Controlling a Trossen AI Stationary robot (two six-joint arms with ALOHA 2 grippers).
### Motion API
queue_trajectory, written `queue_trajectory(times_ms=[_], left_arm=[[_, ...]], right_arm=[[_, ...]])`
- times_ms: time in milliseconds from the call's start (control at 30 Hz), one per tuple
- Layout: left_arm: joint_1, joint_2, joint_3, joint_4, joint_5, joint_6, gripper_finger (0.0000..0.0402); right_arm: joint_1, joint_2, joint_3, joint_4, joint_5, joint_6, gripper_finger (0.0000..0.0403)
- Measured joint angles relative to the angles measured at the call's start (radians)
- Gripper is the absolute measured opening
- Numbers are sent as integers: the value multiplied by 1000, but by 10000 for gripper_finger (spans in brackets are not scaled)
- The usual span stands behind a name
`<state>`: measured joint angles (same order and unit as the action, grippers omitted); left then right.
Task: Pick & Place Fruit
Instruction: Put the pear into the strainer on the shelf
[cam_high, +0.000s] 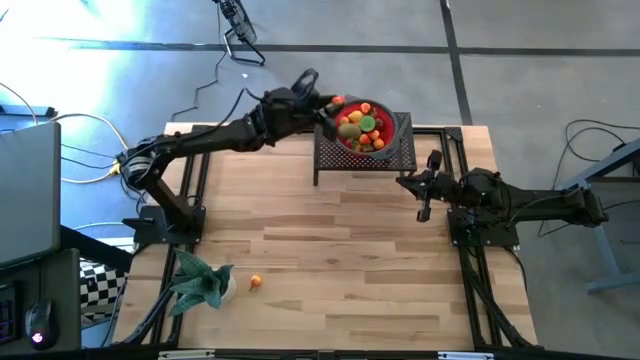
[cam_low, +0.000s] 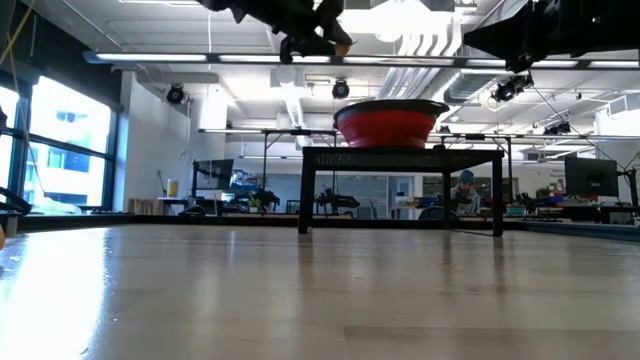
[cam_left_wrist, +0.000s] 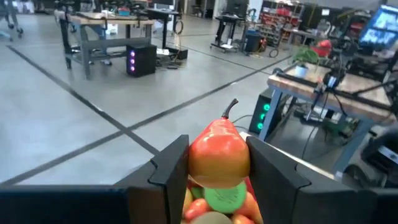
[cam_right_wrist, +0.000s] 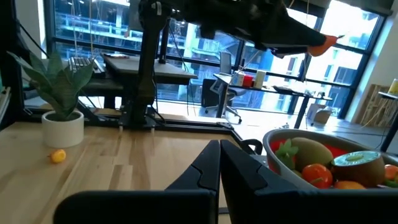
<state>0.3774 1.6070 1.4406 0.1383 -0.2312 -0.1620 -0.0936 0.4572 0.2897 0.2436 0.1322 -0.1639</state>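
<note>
A round red bowl (cam_high: 365, 128) full of small toy fruits stands on a black mesh stand (cam_high: 400, 155) at the table's far edge. My left gripper (cam_high: 332, 101) hovers over the bowl's left rim, shut on a red-orange toy fruit (cam_left_wrist: 219, 152) with a brown stem. It also shows in the low view as the left gripper (cam_low: 318, 38), above and left of the bowl (cam_low: 390, 122). My right gripper (cam_high: 408, 183) waits shut beside the stand's right near corner, touching nothing. One tiny orange (cam_high: 256, 282) lies on the table near the left front. My left gripper pinches the red-orange fruit by its two sides (cam_left_wrist: 194, 158), one finger (cam_left_wrist: 171, 168) on each flank. The fingers come in from the table's left, roughly level. The fruit is lifted clear above the fruits in the bowl (cam_left_wrist: 224, 198), with its stem pointing away from the fingers.
A green leafy plant in a white pot (cam_high: 205, 283) stands at the near left corner, next to the tiny orange. The stand raises the bowl above the tabletop. Bare wood (cam_high: 340, 260) stretches across the table's middle and near side.
</note>
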Motion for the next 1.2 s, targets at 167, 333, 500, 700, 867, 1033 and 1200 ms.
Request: queue_trajectory(times_ms=[167,333,500,700,867,1033,1200], left_arm=[[37,0,0,0,18,-26,143],[35,0,3,-1,20,-26,143],[29,75,135,-99,45,-22,143],[47,245,448,-364,40,53,143],[69,325,594,-513,36,27,143],[69,366,597,-550,38,3,143],[68,409,597,-567,37,-19,143]], right_arm=[[0,0,0,1,0,-31,5],[0,0,0,4,0,-32,5],[0,0,0,23,0,-32,5],[0,0,0,31,0,-30,5],[0,0,0,24,0,-27,5],[0,0,0,13,0,-30,5],[0,0,0,5,0,-43,5]])
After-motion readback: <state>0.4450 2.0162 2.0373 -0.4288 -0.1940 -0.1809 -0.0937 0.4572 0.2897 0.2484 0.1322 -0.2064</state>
